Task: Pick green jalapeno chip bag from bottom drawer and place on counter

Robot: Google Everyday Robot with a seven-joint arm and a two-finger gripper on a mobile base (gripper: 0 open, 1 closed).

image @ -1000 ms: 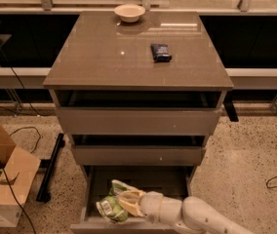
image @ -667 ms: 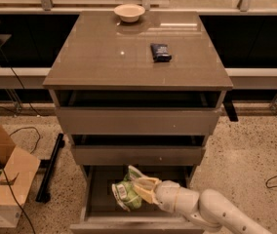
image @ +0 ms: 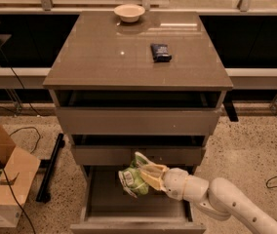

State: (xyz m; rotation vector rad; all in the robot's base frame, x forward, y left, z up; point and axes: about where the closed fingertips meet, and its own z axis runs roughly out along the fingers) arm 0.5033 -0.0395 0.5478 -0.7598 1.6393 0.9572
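The gripper [image: 147, 175] is reaching in from the lower right on a white arm [image: 224, 203] and is sitting over the open bottom drawer [image: 107, 201], just below the front of the middle drawer [image: 104, 155]. Its tan fingers [image: 154, 178] are pressing together on the right side of the green chip bag [image: 131, 180], so the tool is clamped on the bag with no gap showing beyond the bag's own thickness. The bag is hanging to the left of the fingers, crumpled, with a white barcode patch facing the camera. Its top corner is overlapping the lower edge of the middle drawer front, and its bottom appears to be clear of the drawer floor, though contact there is hard to judge. The bottom drawer is standing pulled out furthest of the three, and bare floor is showing to the left of and below the bag. The middle drawer and the top drawer [image: 138, 121] are each sticking out a little, forming stepped edges directly above the bag. The counter [image: 94, 57] is set back above all of them. It is carrying a small pale bowl [image: 129, 12] at its far edge and a dark blue packet [image: 161, 52] right of centre, while the near and left parts are lying bare. On the floor to the left, a cardboard box [image: 4, 179] and a black bar [image: 50, 167] are lying well apart from the arm.
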